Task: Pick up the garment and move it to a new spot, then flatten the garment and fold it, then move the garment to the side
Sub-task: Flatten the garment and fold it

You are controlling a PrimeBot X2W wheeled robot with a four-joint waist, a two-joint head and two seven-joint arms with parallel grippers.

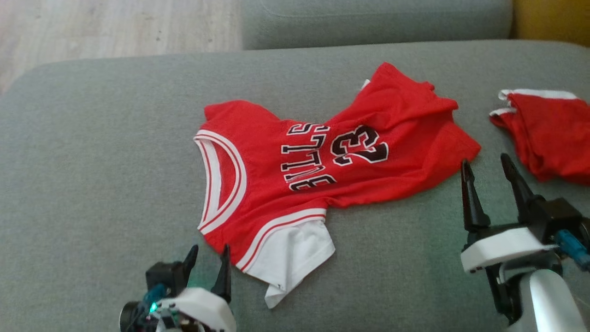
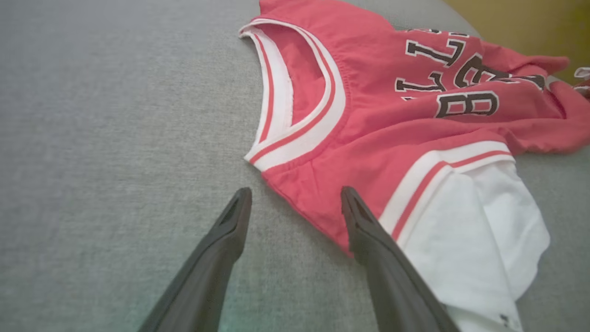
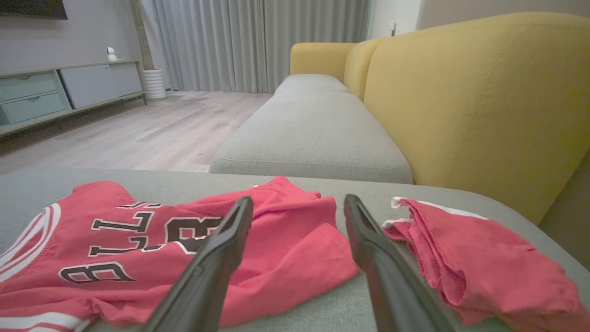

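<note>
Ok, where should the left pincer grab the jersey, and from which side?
Take the jersey by its near shoulder, between the neck opening and the white sleeve. That edge lies flat on the cushion just ahead of the open left pincer, so probably come in low from the robot's side, sliding one finger under it.
</note>
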